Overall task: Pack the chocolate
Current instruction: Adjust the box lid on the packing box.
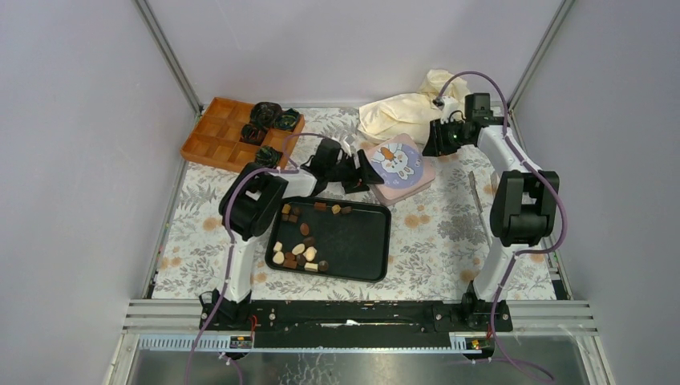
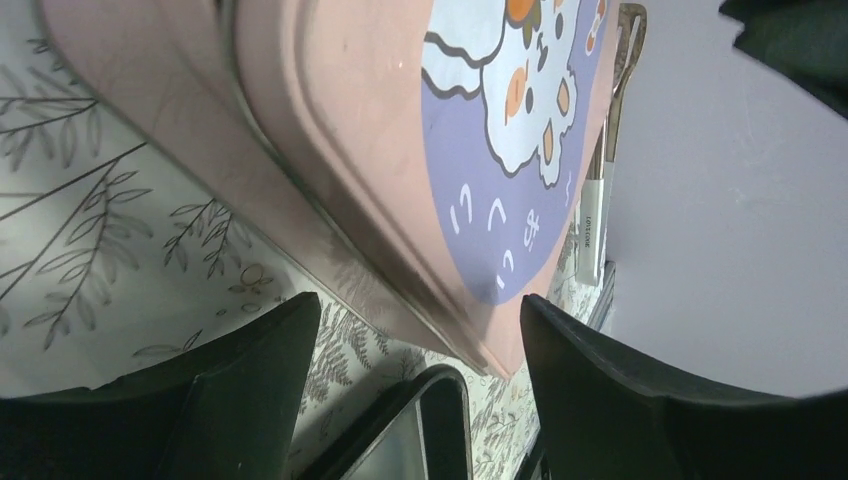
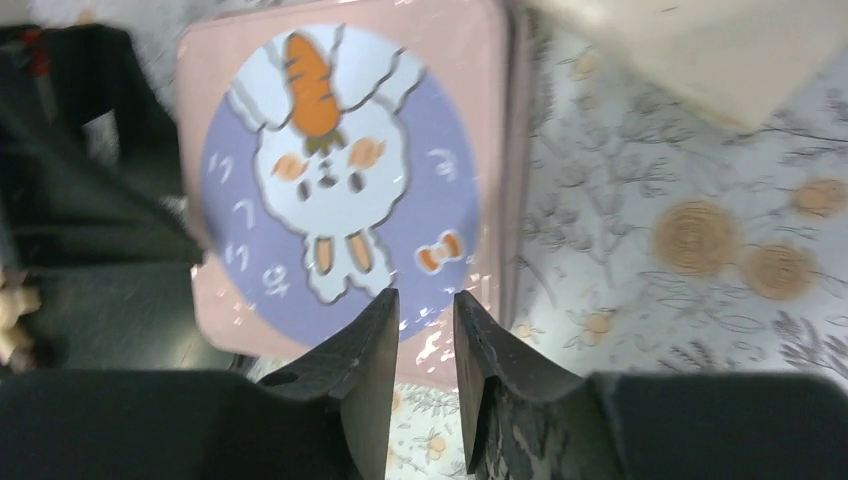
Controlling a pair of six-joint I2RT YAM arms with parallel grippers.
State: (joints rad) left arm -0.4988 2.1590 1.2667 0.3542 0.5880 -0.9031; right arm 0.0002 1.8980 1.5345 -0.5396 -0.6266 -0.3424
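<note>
The chocolate (image 1: pixel 297 250), several small dark, light brown and cream pieces, lies loose in the left half of a black tray (image 1: pixel 357 241). Behind the tray sits a pink tin (image 1: pixel 398 166) with a rabbit-and-carrot lid (image 3: pixel 340 170). My left gripper (image 1: pixel 362 173) is open at the tin's left side. The tin's near corner (image 2: pixel 500 350) lies between the wide-apart fingers, touching neither. My right gripper (image 3: pixel 425 300) hovers over the tin's far right edge. Its fingers stand a narrow gap apart with nothing between them. In the top view it is at the back right (image 1: pixel 437 140).
An orange compartment box (image 1: pixel 216 132) at the back left holds crumpled black-green paper cups (image 1: pixel 269 119). A cream cloth bag (image 1: pixel 405 112) lies behind the tin. Metal tongs (image 1: pixel 475 192) lie on the floral cloth to the right. The tray's corner (image 2: pixel 445 410) sits just under the left fingers.
</note>
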